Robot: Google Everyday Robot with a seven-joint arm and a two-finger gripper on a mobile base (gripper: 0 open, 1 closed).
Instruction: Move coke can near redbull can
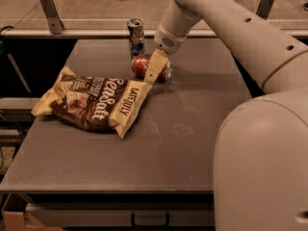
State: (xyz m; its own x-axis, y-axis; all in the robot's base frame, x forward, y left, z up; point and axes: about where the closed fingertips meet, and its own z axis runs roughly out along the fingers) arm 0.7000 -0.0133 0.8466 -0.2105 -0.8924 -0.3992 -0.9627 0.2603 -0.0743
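The red coke can [141, 66] lies on its side on the grey table [192, 129], just in front of the redbull can [136, 36]. The slim blue and silver redbull can stands upright near the table's far edge. My gripper [153, 71] reaches down from the upper right and is open around the coke can. One tan finger [155, 66] crosses the can's front. The other finger is hidden behind the can. The coke can rests at table level, a short gap from the redbull can.
A brown and cream chip bag [94, 99] lies flat at the table's left, its right corner close to the coke can. My white arm [250, 37] spans the upper right and its bulky base [262, 167] fills the lower right. A rail [50, 6] runs behind the table.
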